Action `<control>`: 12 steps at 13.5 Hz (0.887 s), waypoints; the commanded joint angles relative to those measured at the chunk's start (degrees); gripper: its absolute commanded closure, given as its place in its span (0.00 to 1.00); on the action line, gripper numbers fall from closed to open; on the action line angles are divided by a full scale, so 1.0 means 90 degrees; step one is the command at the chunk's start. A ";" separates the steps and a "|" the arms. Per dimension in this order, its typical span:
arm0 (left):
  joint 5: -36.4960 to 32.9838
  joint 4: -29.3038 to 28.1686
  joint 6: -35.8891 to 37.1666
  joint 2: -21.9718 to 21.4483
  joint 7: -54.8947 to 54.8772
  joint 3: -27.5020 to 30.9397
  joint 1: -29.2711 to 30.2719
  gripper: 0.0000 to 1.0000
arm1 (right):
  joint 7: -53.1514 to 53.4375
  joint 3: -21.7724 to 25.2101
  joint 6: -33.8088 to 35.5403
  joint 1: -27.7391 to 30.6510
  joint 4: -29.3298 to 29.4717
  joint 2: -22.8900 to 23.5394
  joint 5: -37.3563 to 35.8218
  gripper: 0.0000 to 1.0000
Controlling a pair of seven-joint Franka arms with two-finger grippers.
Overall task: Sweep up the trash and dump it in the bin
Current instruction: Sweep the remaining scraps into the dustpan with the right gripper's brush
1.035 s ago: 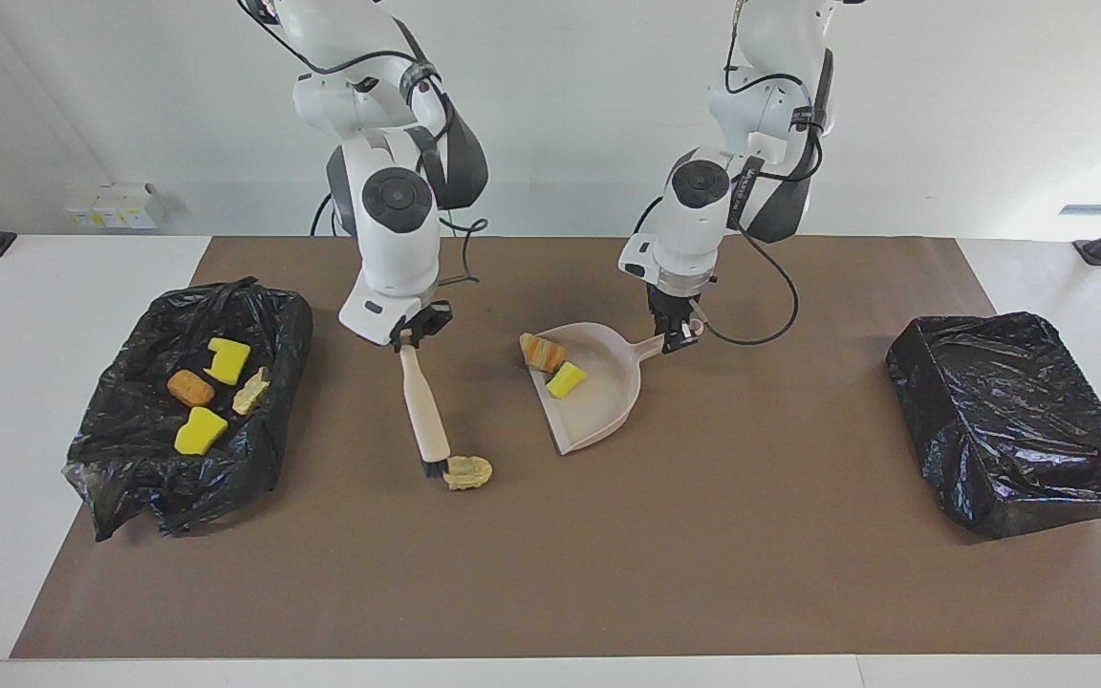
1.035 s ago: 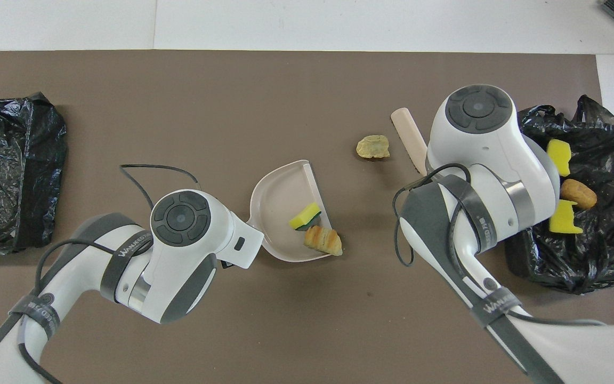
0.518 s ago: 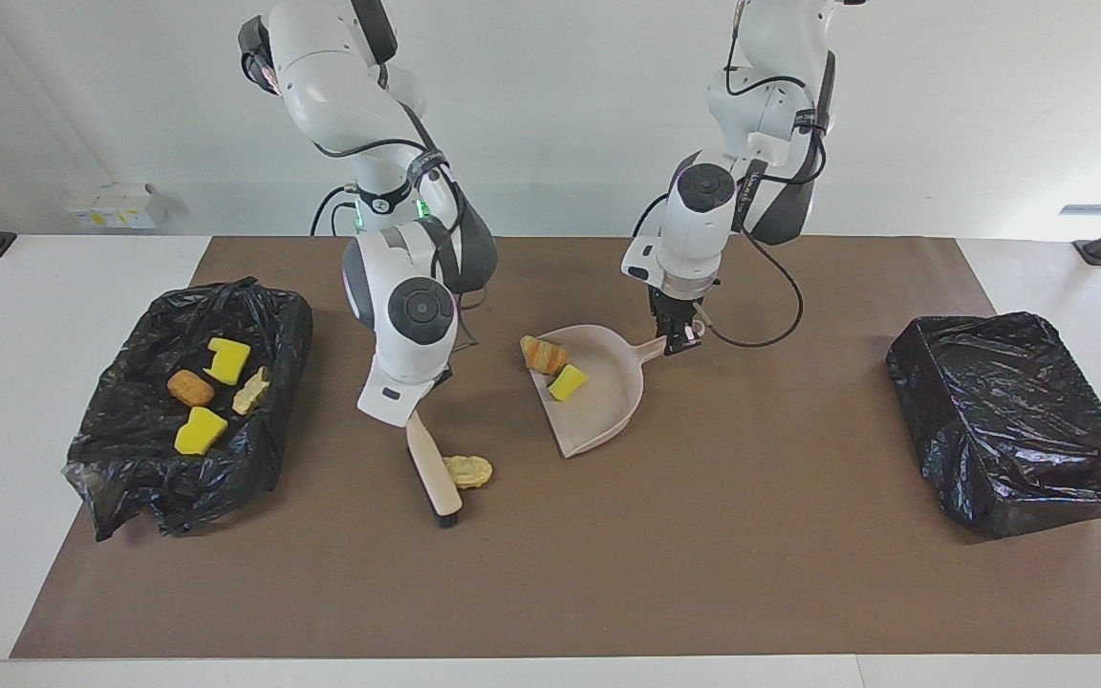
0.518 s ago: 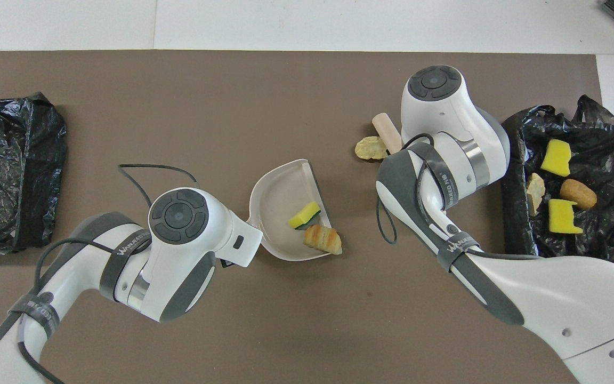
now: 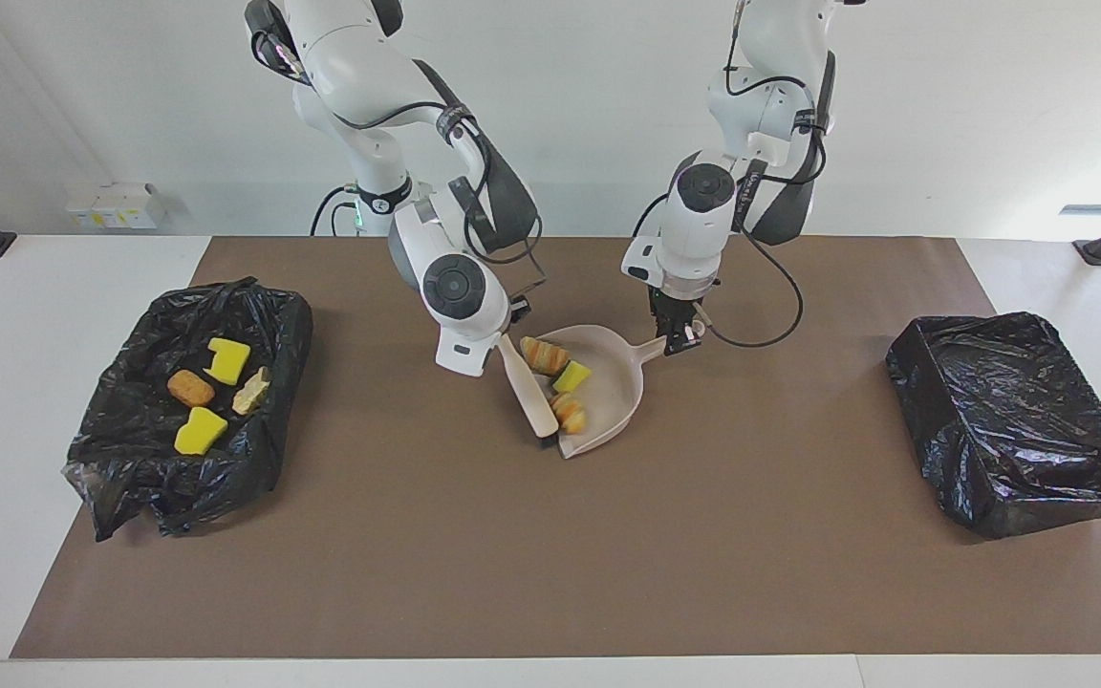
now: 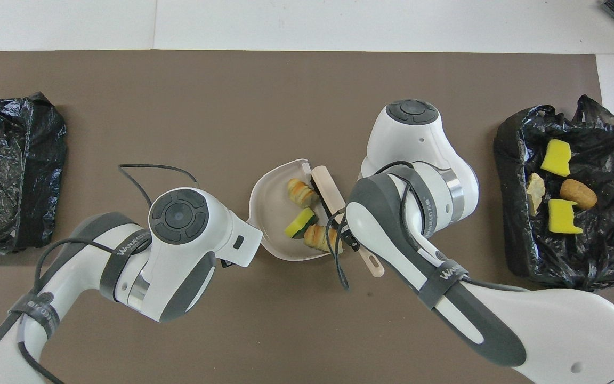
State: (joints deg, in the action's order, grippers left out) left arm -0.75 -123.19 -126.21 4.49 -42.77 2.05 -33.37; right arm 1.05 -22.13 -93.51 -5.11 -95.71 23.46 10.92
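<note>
While pinching the dustpan [image 5: 608, 392] handle, left gripper [image 5: 675, 336] steadying it mid-mat; right gripper [image 5: 512, 325] clamping the brush [image 5: 529, 392] at the pan's mouth; three trash bits [image 5: 565, 377] sitting inside, four more [image 5: 211, 392] lying in the bin [image 5: 130, 459] toward the right arm's end

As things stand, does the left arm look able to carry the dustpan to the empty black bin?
Probably yes: the left tool is shut on the dustpan handle, and bare mat lies between it and the empty bin. The brush at the mouth must withdraw.
</note>
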 commanded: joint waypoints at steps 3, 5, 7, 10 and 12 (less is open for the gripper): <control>0.0083 -0.0140 -0.0243 -0.0011 -0.0237 0.0007 0.0065 1.00 | 0.0820 -0.0022 -0.0391 -0.0028 -0.0176 -0.0428 0.0321 1.00; 0.0209 -0.0102 -0.0312 0.0028 -0.0392 -0.0003 0.0163 1.00 | 0.1209 0.0047 -0.0323 0.0089 -0.0186 -0.0750 0.0203 1.00; 0.0628 -0.0072 -0.0254 0.0048 -0.1065 0.0007 0.0328 1.00 | 0.1765 0.0047 -0.0197 0.0178 -0.0176 -0.0975 -0.0137 1.00; 0.0640 0.0064 -0.0176 -0.0001 -0.1311 -0.0003 0.0610 1.00 | 0.2984 -0.0031 0.0078 -0.0065 -0.0253 -0.1161 -0.0686 1.00; 0.0872 0.0443 0.0397 -0.0011 -0.1866 0.0006 0.0924 1.00 | 0.3670 -0.0041 0.0515 -0.0475 -0.0496 -0.1453 -0.0667 1.00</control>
State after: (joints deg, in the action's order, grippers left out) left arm 4.62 -122.27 -126.72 5.01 -54.91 2.26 -27.82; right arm 28.67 -22.04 -90.66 -6.78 -96.55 14.03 5.93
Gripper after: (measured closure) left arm 0.692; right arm 0.744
